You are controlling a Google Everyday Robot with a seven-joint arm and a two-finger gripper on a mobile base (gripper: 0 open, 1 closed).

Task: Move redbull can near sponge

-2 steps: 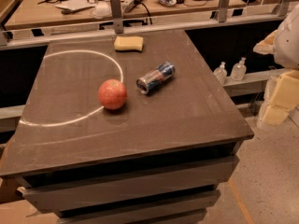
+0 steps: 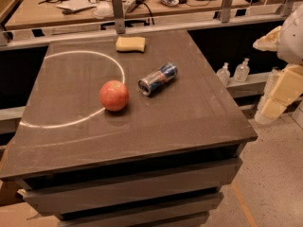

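Hovering right of table [image 2: 199, 122]: gripper [image 2: 277, 96].

— Where is the gripper [image 2: 277, 98]?
— At the far right edge of the view, tan and padded, hanging down and angled slightly left.
— And the arm [image 2: 294, 34]?
— Just above it, white and rounded, mostly cut off by the edge.

We see a red-orange apple [image 2: 114, 95] resting on the dark bench [image 2: 189, 122], at the right edge of a white painted circle [image 2: 71, 125], while 2 small clear bottles [image 2: 223, 73] [image 2: 242, 70] stand on a ledge to the right and a cluttered wooden desk [image 2: 42, 14] runs behind.
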